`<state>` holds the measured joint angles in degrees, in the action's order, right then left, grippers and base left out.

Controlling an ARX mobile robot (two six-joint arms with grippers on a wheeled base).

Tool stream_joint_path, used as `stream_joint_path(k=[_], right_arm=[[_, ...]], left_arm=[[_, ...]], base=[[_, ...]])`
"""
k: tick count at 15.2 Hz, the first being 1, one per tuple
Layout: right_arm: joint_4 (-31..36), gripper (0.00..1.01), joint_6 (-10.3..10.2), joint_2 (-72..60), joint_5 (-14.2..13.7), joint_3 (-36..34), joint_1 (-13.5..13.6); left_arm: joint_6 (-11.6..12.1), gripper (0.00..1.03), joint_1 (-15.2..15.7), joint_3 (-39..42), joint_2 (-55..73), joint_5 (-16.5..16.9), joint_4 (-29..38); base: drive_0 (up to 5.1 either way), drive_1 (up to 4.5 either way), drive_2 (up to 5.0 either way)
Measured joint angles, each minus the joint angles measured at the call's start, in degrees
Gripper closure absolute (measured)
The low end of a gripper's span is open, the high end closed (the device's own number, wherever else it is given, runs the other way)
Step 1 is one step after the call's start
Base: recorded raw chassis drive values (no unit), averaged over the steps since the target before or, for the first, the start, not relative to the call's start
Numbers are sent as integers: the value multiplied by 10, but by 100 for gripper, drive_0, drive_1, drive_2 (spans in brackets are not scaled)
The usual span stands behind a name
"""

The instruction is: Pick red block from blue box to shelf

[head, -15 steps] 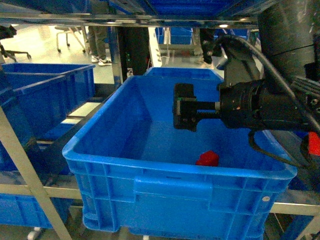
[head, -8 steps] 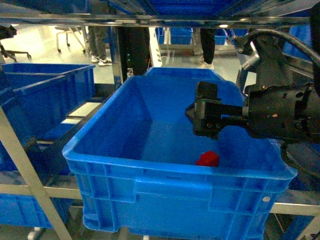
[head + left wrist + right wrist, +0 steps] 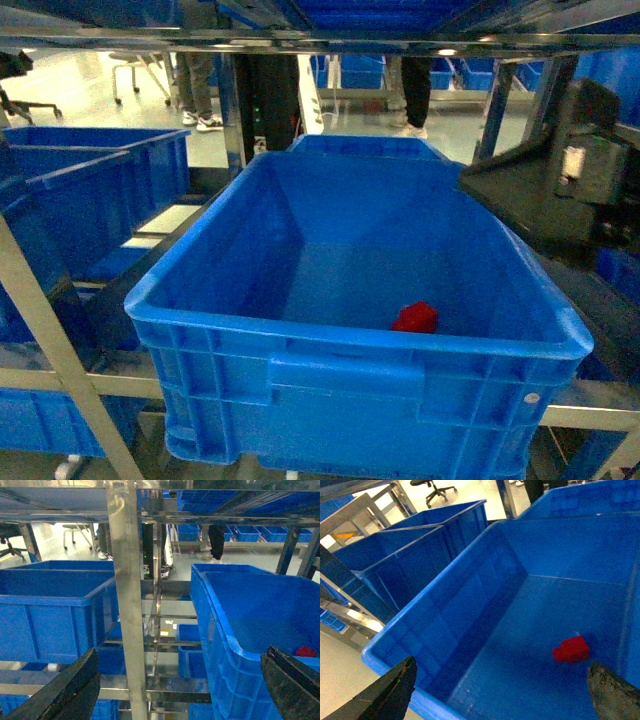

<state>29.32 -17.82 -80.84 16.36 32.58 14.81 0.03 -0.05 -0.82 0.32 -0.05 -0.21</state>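
Looking down from your right wrist, you are seeing the right gripper (image 3: 500, 695) standing wide apart with nothing between its fingertips, one dark tip in each lower corner of that view. Just beyond them the red block (image 3: 571, 649) is lying alone on the floor of a dark blue ribbed crate (image 3: 445, 625), below the tips and off toward the right-hand one. It is sitting slightly skewed to the crate walls, and being nearly square it is offering no real long axis to line up on. Your left gripper (image 3: 175, 690) is gaping empty too, but it is hanging outside the crate's left wall, facing a post of the shelf (image 3: 127, 605), with only a red sliver of the block peeking over the rim. So the right arm (image 3: 570, 190) is plainly the nearer one, poised by the crate's right rim in the head view. Farther off, a second blue crate (image 3: 90, 190) is resting on the neighbouring bay, and people's legs and a chair are showing beyond. The blue box is appearing in every view. The block is already resting in a crate on a shelf tier, so the delivery looks done rather than pending.
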Motion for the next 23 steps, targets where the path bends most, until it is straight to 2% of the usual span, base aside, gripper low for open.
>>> stream_joint_path(k=[2, 3, 4, 5, 6, 7, 8, 9, 10, 12, 14, 16, 17, 18, 19, 20, 21, 23], right_arm=[[10, 3, -3, 45, -7, -47, -26], [27, 3, 2, 66, -21, -61, -33], [39, 3, 23, 99, -46, -81, -36], [45, 3, 48, 139, -60, -106, -35], [62, 4, 71, 178, -98, -130, -26], [99, 19, 125, 243, -230, -175, 5], [64, 32, 150, 313, -285, -212, 2], [52, 43, 160, 355, -292, -235, -18], [47, 54, 165, 381, -287, -243, -33], [23, 79, 172, 425, -254, -263, -56], [2, 99, 175, 460, -239, -279, -75], [-16, 99, 176, 490, -228, -289, -88], [-29, 99, 176, 505, -208, -292, -104], [-42, 99, 177, 525, -168, -297, -143], [-51, 99, 177, 538, -170, -299, -153], [-60, 99, 177, 552, -166, -302, -151], [-37, 99, 177, 556, -164, -315, -149], [-62, 99, 177, 571, -164, -319, -148]], left_arm=[[0, 5, 0, 0, 0, 0, 0], [0, 5, 0, 0, 0, 0, 0], [0, 5, 0, 0, 0, 0, 0], [0, 5, 0, 0, 0, 0, 0], [0, 5, 0, 0, 0, 0, 0], [0, 5, 0, 0, 0, 0, 0], [0, 5, 0, 0, 0, 0, 0], [0, 5, 0, 0, 0, 0, 0], [0, 5, 0, 0, 0, 0, 0], [0, 5, 0, 0, 0, 0, 0], [0, 5, 0, 0, 0, 0, 0], [0, 5, 0, 0, 0, 0, 0], [0, 5, 0, 0, 0, 0, 0], [0, 5, 0, 0, 0, 0, 0], [0, 5, 0, 0, 0, 0, 0], [0, 5, 0, 0, 0, 0, 0], [0, 5, 0, 0, 0, 0, 0], [0, 5, 0, 0, 0, 0, 0]], base=[[0, 0, 0], [0, 0, 0], [0, 0, 0], [0, 0, 0], [0, 0, 0], [0, 0, 0], [0, 0, 0], [0, 0, 0], [0, 0, 0], [0, 0, 0], [0, 0, 0], [0, 0, 0], [0, 0, 0], [0, 0, 0], [0, 0, 0], [0, 0, 0], [0, 0, 0], [0, 0, 0]])
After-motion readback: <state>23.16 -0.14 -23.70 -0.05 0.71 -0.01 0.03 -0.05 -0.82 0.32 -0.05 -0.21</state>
